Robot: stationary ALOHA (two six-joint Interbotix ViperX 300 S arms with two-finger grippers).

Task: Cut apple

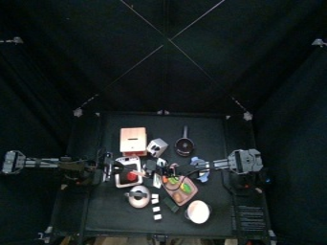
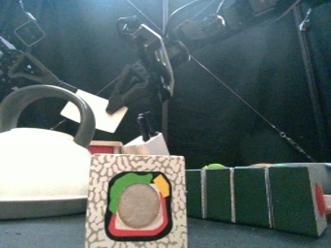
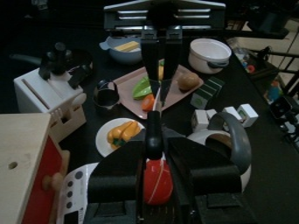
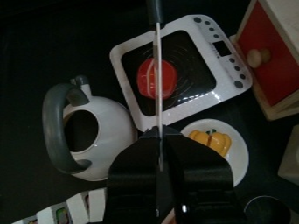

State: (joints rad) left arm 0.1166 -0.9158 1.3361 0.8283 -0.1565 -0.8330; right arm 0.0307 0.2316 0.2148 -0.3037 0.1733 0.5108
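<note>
The red apple lies on the round burner of a white toy stove. My right gripper is shut on a knife, whose thin blade runs straight out over the apple's middle. In the left wrist view the knife comes toward me from the right gripper and ends at the apple. My left gripper stands open with the apple showing between its jaws. The right wrist view shows no jaw touching the apple. From above, the apple sits between both arms.
A wooden box stands beside the stove. A white kettle and a plate with orange fruit lie close by. Beyond them are a cutting board with vegetables, a white bowl and a white appliance.
</note>
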